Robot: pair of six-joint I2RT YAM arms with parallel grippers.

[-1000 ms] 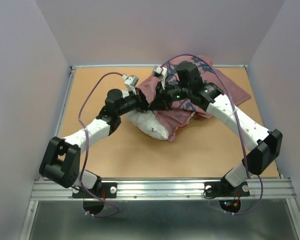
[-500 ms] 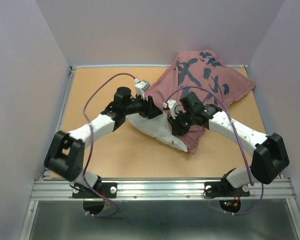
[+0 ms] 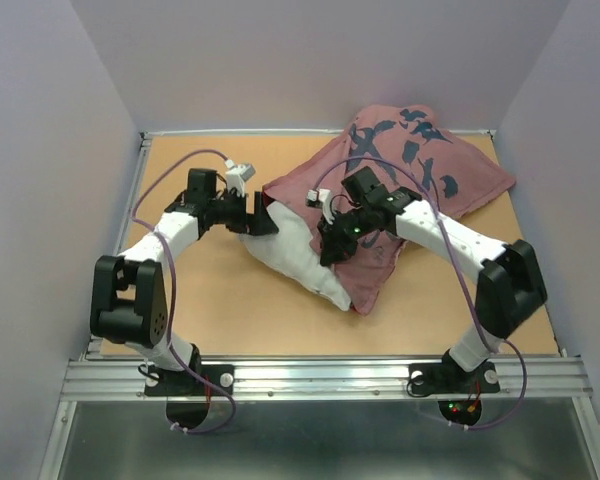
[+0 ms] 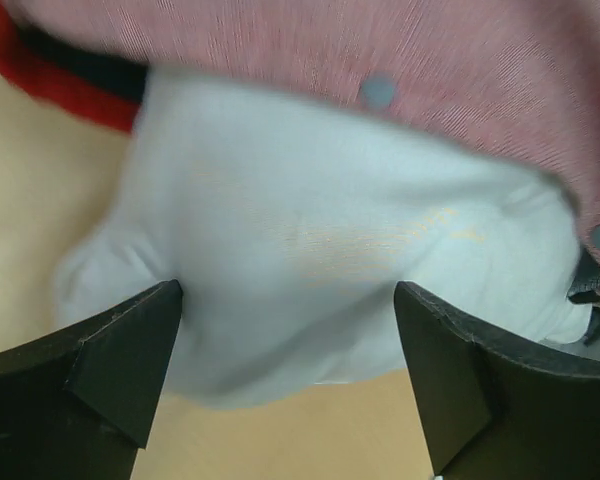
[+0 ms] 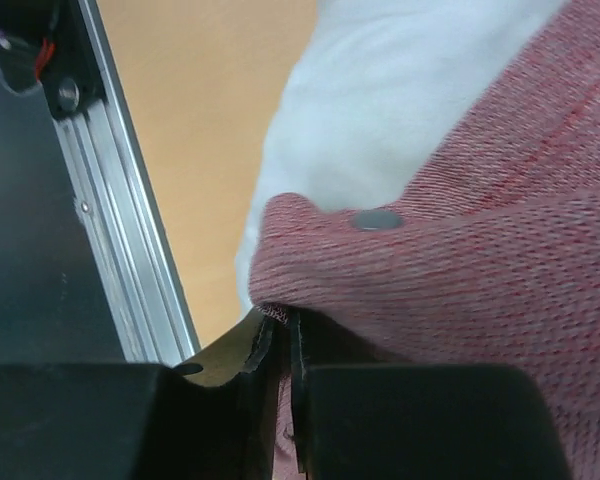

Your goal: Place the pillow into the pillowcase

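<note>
Tan table (image 3: 180, 300) | white pillow (image 3: 292, 255) half inside pinkish-red pillowcase (image 3: 440, 180) | left gripper (image 4: 288, 295) spread wide | right gripper (image 5: 278, 335) pinching pillowcase hem

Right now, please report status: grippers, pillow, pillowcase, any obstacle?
Left gripper open, facing the pillow. Right gripper shut on the pillowcase edge. Pillow partly inside, near end sticking out. No obstacle seen.

Soft, even light falls from above in the top view. The table (image 3: 210, 310) is bright, with faint shadows under the arms and beside the pillow (image 3: 300, 262). The left wrist view is blurred throughout: the pillowcase (image 4: 400, 70) edge smears and the left fingers (image 4: 100, 370) are dark. In the right wrist view the weave is crisp at centre and softens rightward. The right fingers (image 5: 400, 420) are near-black, and the rail (image 5: 130, 230) shows a pale sheen.
</note>
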